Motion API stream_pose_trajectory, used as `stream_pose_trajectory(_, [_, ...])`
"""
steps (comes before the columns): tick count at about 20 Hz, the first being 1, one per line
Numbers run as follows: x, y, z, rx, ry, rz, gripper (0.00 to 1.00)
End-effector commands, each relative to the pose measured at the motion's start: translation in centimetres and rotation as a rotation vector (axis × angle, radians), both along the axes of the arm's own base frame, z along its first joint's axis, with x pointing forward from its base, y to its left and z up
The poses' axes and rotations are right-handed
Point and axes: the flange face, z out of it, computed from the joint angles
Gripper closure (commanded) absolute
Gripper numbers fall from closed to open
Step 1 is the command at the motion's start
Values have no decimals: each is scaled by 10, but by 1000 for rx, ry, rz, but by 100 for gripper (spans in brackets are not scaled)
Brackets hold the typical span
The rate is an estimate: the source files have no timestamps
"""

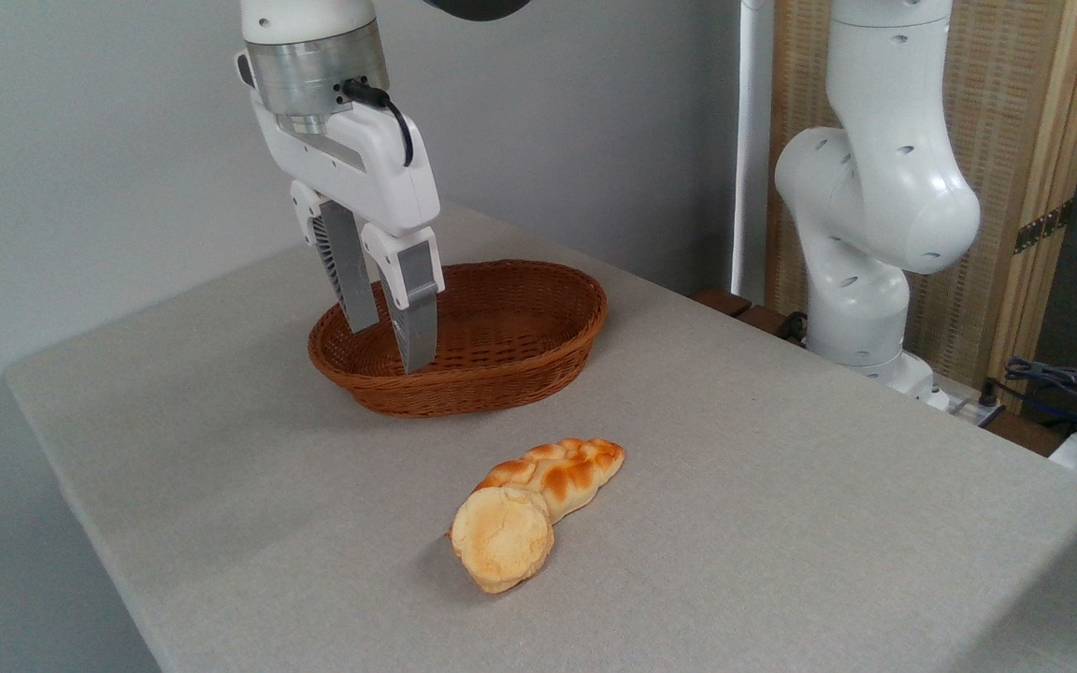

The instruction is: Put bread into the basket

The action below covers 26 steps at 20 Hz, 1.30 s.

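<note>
The bread (pixel 501 538), a small round pale-yellow bun with a cracked top, lies on the grey table near the front, leaning against one end of a braided loaf. The reddish-brown oval wicker basket (pixel 538 360) sits behind it, with nothing visible inside. My gripper (pixel 391 348) hangs over the basket's left part, fingers pointing down, open, with nothing between them. It is well behind and to the left of the bun.
A glossy orange-brown braided loaf (pixel 562 472) touches the bun on its far right side. The arm's white base (pixel 866 234) stands at the table's right rear. Cables (pixel 1071 383) lie at the far right. The table's front-left edge (pixel 80 505) runs diagonally.
</note>
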Motion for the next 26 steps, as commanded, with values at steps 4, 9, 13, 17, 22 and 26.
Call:
stream_pose_trajectory(4, [-2, 3, 5, -15, 21, 7, 0])
stream_pose_trajectory(9, [-2, 6, 5, -14, 19, 9, 0])
stream_pose_trajectory(13, [-1, 4, 4, -15, 23, 9, 0])
stream_pose_trajectory(17, [0, 3, -1, -13, 29, 8, 0])
stream_pose_trajectory(22, [-5, 8, -31, 0, 68, 2, 0])
stream_pose_trajectory(26, [-12, 42, -45, -5, 88, -1, 0])
